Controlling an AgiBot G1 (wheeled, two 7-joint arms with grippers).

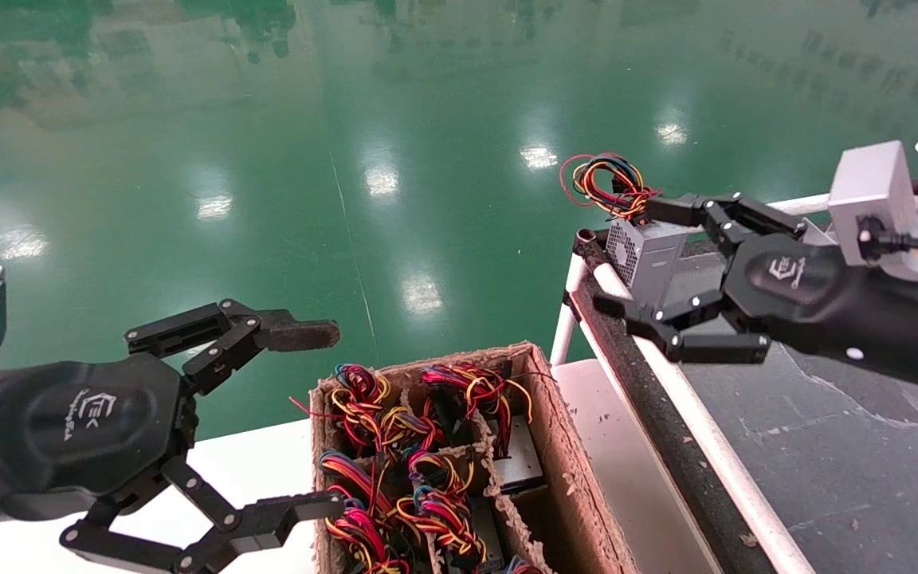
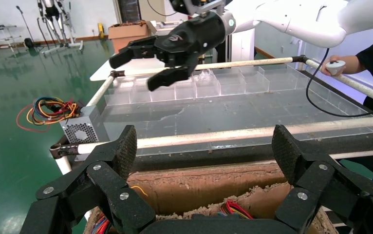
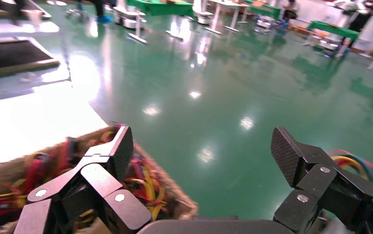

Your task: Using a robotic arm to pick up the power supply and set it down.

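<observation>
The power supply (image 1: 654,255), a small silver-grey box with a perforated vent face and a loop of coloured wires (image 1: 606,185), rests on the far left corner of the black-topped bench (image 1: 825,446). In the left wrist view it (image 2: 80,129) lies at the bench corner with its wires hanging over the floor. My right gripper (image 1: 630,259) is open. The left wrist view shows this gripper (image 2: 137,72) above and behind the box, not touching it. Its own view shows its open fingers (image 3: 203,146) with nothing between them. My left gripper (image 1: 325,418) is open and empty beside the carton.
A brown cardboard carton (image 1: 570,470) with several more wired units stands on the white table (image 1: 268,462) by the bench. Clear divider bins (image 2: 214,85) line the bench's right side. A person (image 2: 369,63) stands beyond the bench. Green floor lies past the edges.
</observation>
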